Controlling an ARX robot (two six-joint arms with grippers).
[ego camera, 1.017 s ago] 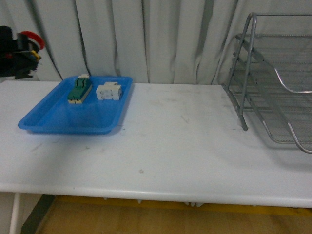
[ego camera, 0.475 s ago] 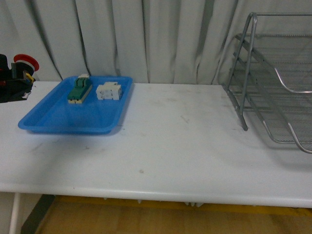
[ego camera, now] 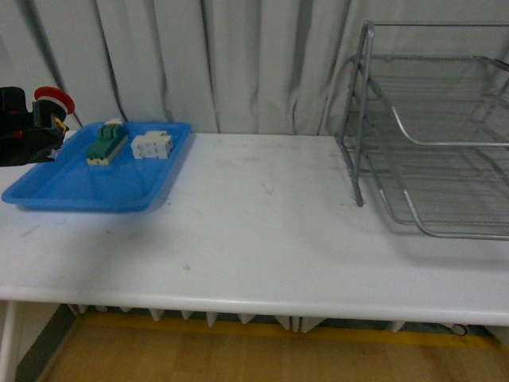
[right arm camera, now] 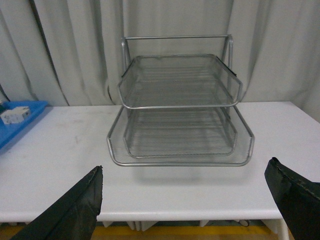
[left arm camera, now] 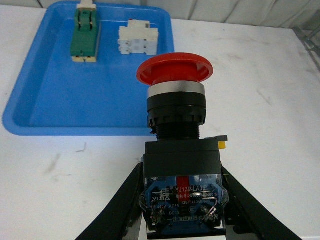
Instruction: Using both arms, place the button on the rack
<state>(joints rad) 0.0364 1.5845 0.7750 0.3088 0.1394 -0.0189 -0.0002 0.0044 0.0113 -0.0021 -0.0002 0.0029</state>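
Quick one on how we'd handle this. The button (left arm camera: 176,130) is clamped between the jaws of the left gripper (left arm camera: 181,195). The two fingers press on the flat sides of the square black-and-blue body, and the red mushroom cap sticks out past the fingertips. Out beyond that cap, lower down, is the blue tray (left arm camera: 60,100) with the green-and-cream component (left arm camera: 86,32) and the white block (left arm camera: 138,39) in it. The button is off the table (ego camera: 262,231) and touches nothing but the fingers.

It looks like hard moulded plastic to us: stiff, fairly light and not squishy. The flat body sides are the best place to hold it, and they're already taken. The cap is smooth and domed, so we reckon pads would slide off it. There's a thin wire and some labelled terminals on the body face nearest the wrist, and we'd avoid pinching those.

The right gripper (right arm camera: 185,200) hangs with its jaws spread wide and nothing between them. The rack (right arm camera: 180,107) is straight ahead of those jaws, well apart.

If we do a handover, our guess is that the ribbed black collar under the silver ring is the spot to grab. It's round but grippy, and it's clear of the left fingers. The mesh is springy, so we'd lay the button down gently, probably on its side so it doesn't topple.
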